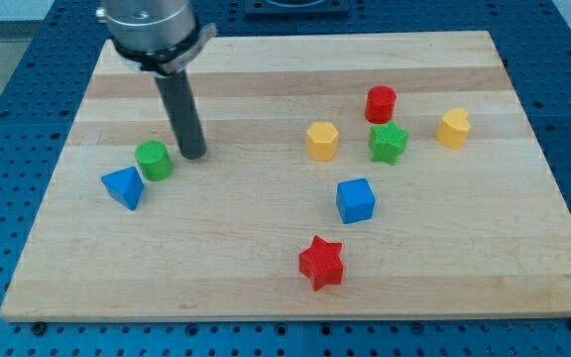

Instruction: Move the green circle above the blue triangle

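My tip (193, 155) rests on the wooden board (266, 89) in the view's left half, just to the right of the green circle (154, 160) and a little above its level, close beside it though I cannot tell if they touch. The arm carries only this dark rod, so there are no jaws to open or close and nothing is gripped. The green circle sits right beside the blue triangle (123, 187), up and to the right of it, the two nearly touching. Well apart, toward the view's right, lie a yellow hexagon (321, 141), a red cylinder (381, 103), a green star (389, 144) and a yellow heart (453, 128). Below those sit a blue cube (355, 199) and, nearer the view's bottom, a red star (321, 262).
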Tool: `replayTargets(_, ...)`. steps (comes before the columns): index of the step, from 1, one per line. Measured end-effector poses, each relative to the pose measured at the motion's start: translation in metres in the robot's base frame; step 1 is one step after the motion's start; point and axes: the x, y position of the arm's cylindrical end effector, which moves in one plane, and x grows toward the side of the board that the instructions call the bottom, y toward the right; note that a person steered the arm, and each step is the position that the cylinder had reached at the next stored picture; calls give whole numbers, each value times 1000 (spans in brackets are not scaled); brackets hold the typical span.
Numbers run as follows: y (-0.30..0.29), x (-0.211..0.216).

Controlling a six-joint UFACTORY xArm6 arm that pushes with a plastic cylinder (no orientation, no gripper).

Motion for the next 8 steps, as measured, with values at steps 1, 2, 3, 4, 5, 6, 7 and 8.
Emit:
replayTargets(1, 3, 15)
replayTargets(2, -14, 15)
replayTargets(3, -36, 15)
replayTargets(4, -34, 15)
replayTargets(5, -24, 15)
replayTargets(6, -28, 15)
replayTargets(7, -37, 15)
replayTargets(8, -44, 15)
